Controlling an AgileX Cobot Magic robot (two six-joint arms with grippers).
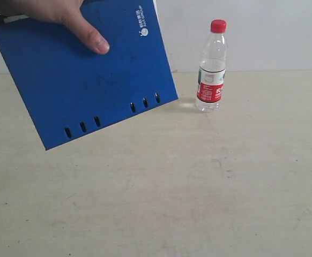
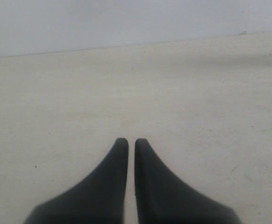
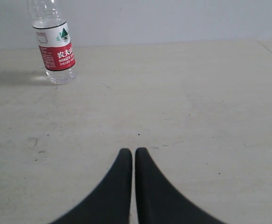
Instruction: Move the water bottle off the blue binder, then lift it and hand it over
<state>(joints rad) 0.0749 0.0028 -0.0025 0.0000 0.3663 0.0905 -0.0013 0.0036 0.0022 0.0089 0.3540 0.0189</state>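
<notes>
**Bottle upright on the table, binder held tilted by a hand**

The binder (image 1: 86, 75) is seen at the upper left of the exterior view, tilted, with its blue cover turned toward the camera. It is gripped at its upper edge by a person's hand (image 1: 54, 13), the thumb laid across the cover. Six slots (image 1: 83, 127) are seen along the lower edge, in two groups of three, and a small white logo (image 1: 148, 24) is printed near the top corner. Whether the lowest corner touches the table (image 1: 199, 187) cannot be told.

The bottle (image 1: 212, 67) is stood upright on the table, to the right of the binder and clear of it, near the pale wall (image 1: 263, 32). Its red cap (image 1: 218, 25) is screwed on, and its red-and-white label (image 1: 210, 84) is turned toward the camera.

In the left wrist view the left gripper (image 2: 131, 142) is seen over bare table, its two dark fingers brought together with only a thin slit between them; nothing is held. In the right wrist view the right gripper (image 3: 134, 151) is likewise closed and empty, and the bottle (image 3: 54, 44) is seen well apart from it, further along the table.
</notes>
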